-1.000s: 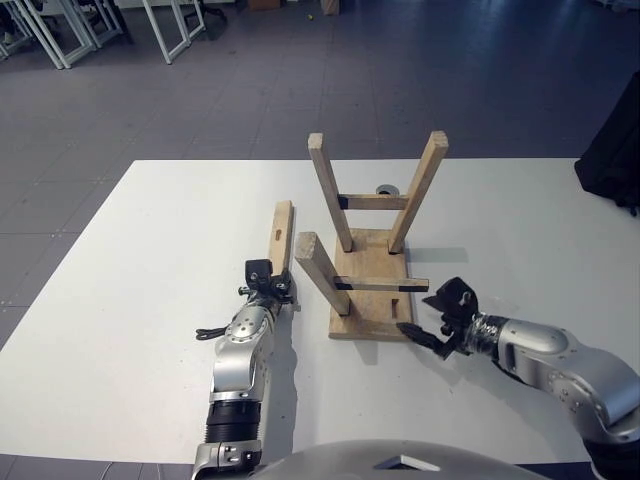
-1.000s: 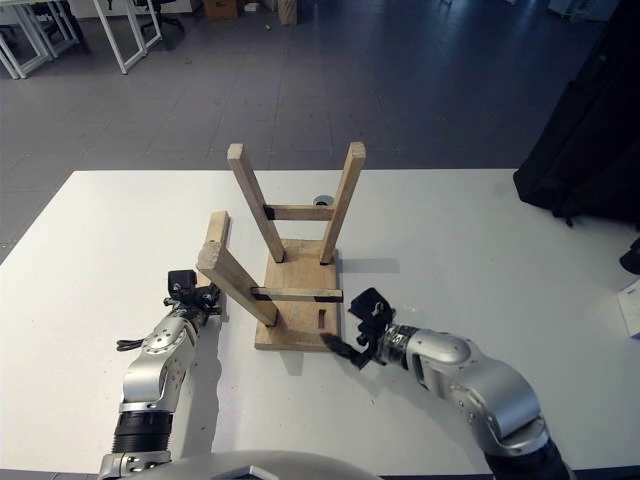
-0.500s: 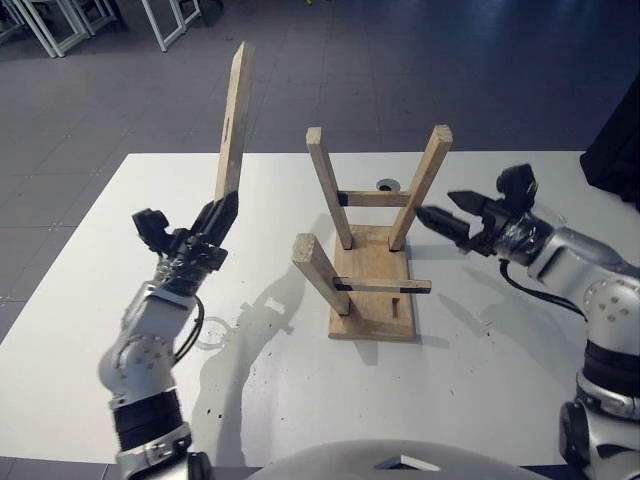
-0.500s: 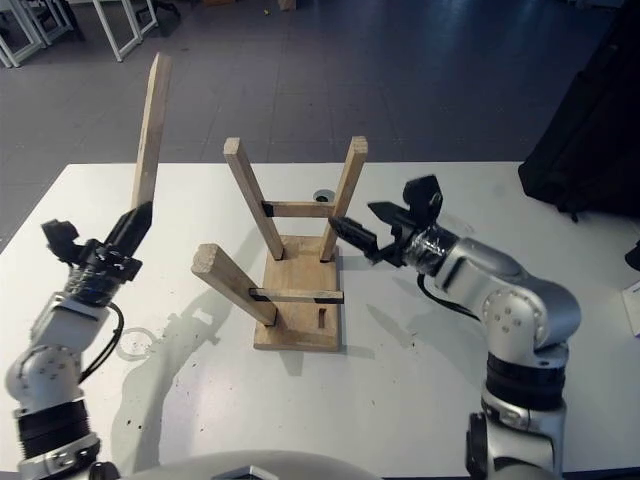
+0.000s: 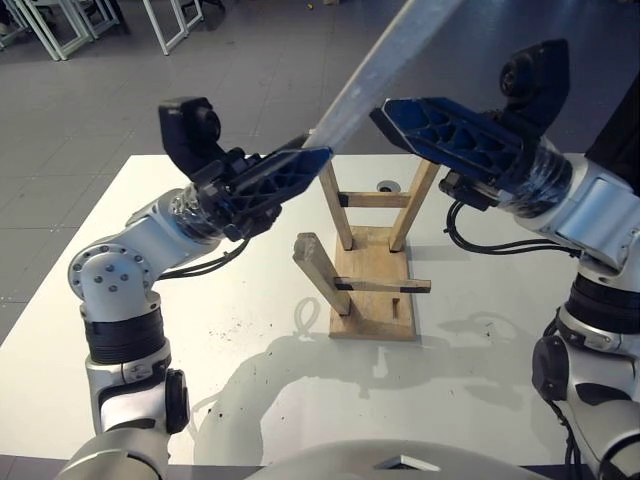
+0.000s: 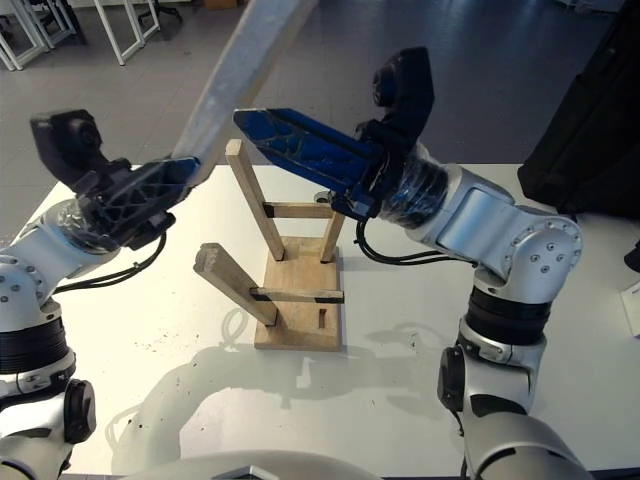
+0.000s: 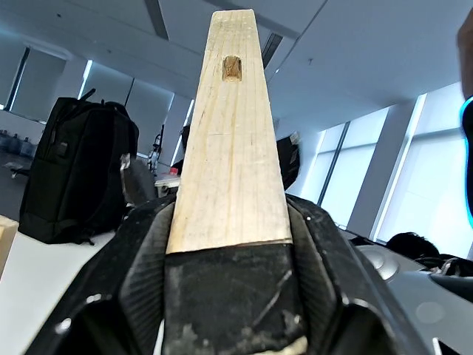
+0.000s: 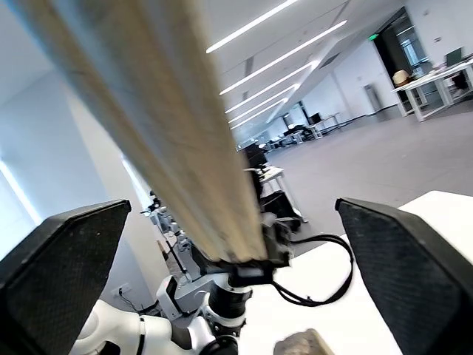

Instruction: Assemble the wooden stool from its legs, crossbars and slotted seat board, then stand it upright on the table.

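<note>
Left pincer point(image 5: 310, 158) grips the leg point(image 5: 385, 62); right pincer point(image 8: 233, 222), spread, is just short of it.

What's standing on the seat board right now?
Three legs stand in the seat board, with two crossbars fitted. The near-right slot is empty. The back legs' tops are covered by the raised fingers; how deep the legs sit cannot be seen.

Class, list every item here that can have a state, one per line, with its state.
left hand: shut on the loose leg, high above the table.
right hand: open, fingertips just short of the loose leg, not gripping.
loose leg: held aloft, tilted.
stool: upside down on the table, three legs fitted, one slot empty.
</note>
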